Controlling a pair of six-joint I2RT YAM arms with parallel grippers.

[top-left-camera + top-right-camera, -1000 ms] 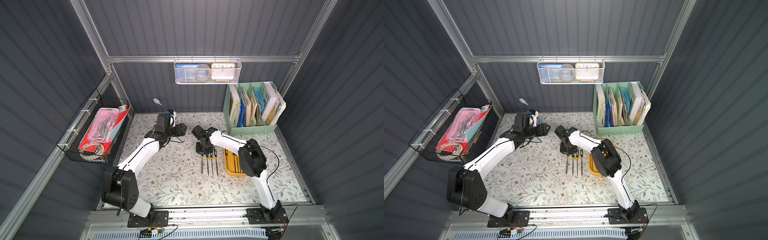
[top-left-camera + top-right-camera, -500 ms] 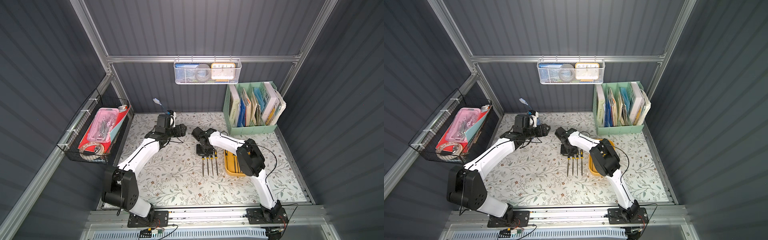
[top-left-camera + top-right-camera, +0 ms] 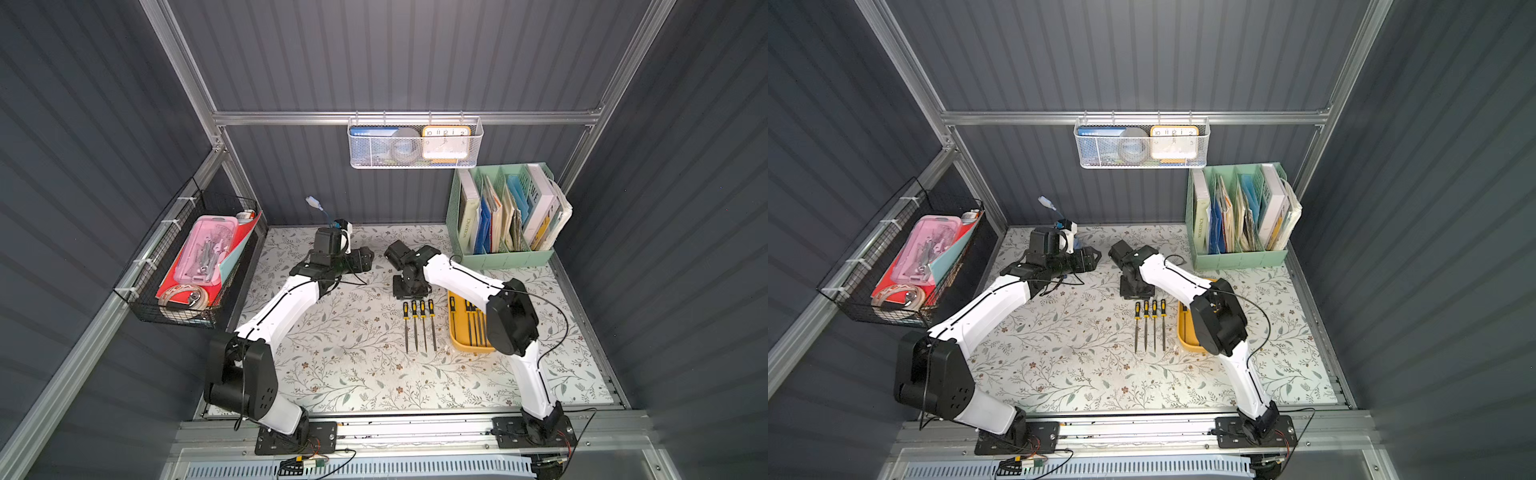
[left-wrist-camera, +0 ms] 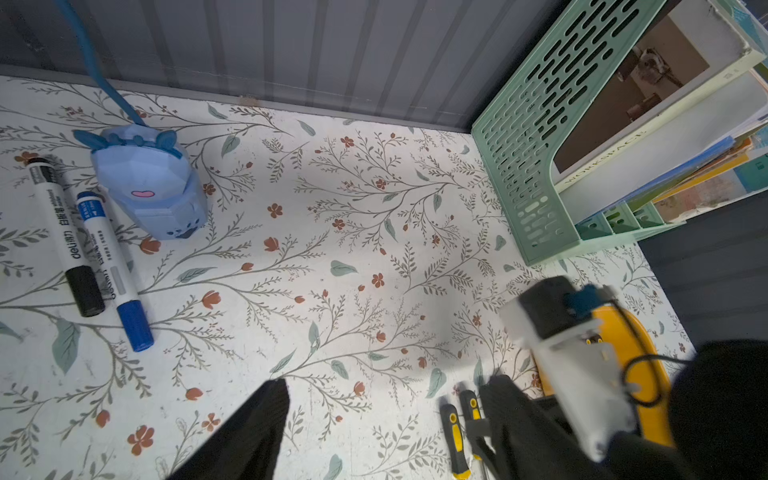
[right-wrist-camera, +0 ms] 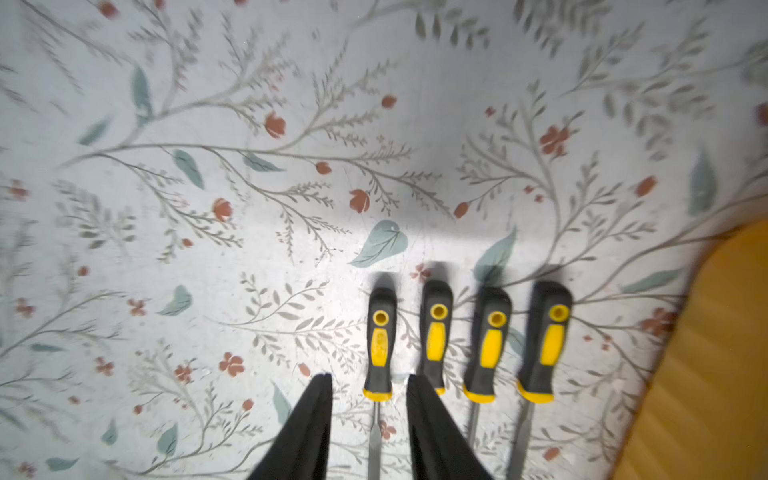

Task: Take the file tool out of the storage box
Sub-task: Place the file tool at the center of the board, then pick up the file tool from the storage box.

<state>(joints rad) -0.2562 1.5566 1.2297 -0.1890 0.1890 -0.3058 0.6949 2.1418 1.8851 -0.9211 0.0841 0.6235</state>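
Right tool (image 5: pixel 368 377): jaws partly apart, raised above the desk near the handle ends, clear of the files. Nothing is gripped.

Four files (image 3: pixel 419 322) lie side by side on the desk (image 3: pixel 353 374), handles at the far end, just left of the storage box (image 3: pixel 455 347).

The box sits right of centre, partly hidden by the right arm (image 3: pixel 465 278), with more tools (image 3: pixel 469 322) inside.

Left tool (image 4: pixel 388 380): wide open, empty, above bare desk at the far side.

Both top views overlook my whole counter (image 3: pixel 353 374) from high up; my wrist cameras sit close, sharing the file handles (image 5: pixel 436 336).
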